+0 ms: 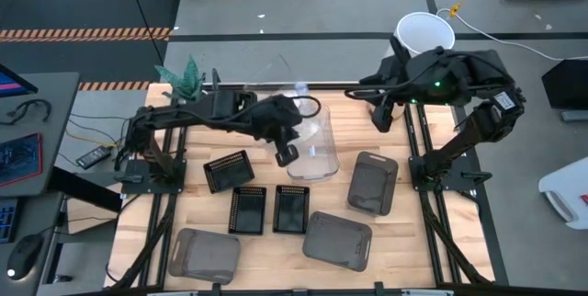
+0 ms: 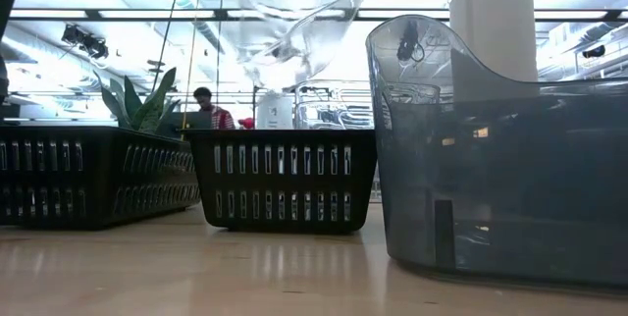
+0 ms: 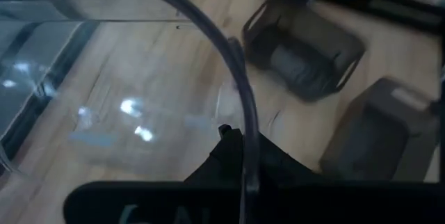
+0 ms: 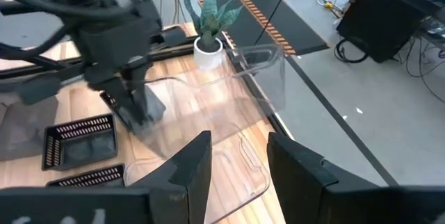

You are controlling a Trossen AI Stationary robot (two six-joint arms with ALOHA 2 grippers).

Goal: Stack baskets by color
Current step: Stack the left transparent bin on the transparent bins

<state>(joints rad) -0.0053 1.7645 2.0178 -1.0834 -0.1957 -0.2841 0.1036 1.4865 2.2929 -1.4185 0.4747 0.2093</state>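
Note:
My left gripper (image 1: 287, 155) is shut on a clear basket (image 1: 314, 140), held above the middle of the table and seen tilted high up in the low view (image 2: 294, 22). Another clear basket (image 4: 261, 71) stands at the table's far edge. Three black slatted baskets (image 1: 228, 169) (image 1: 246, 209) (image 1: 291, 209) rest on their bottoms at centre left. Three dark grey baskets (image 1: 372, 183) (image 1: 337, 239) (image 1: 204, 255) stand toward the near and right side. My right gripper (image 1: 381, 117) hangs open above the far right of the table, holding nothing. My left gripper holds the clear basket by its rim (image 3: 245, 123) on the side toward the table's near edge. The wall runs between the two fingers (image 3: 226, 151), which slant downward from the left. The basket is lifted clear of the table and sits tilted.
A tall white cylinder (image 1: 424, 31) stands beyond the table's far right corner. A plant in a small white pot (image 1: 188, 75) sits at the far left corner. Bare wood shows between the black baskets and the grey one on the right. A person (image 2: 208, 108) sits in the room behind.

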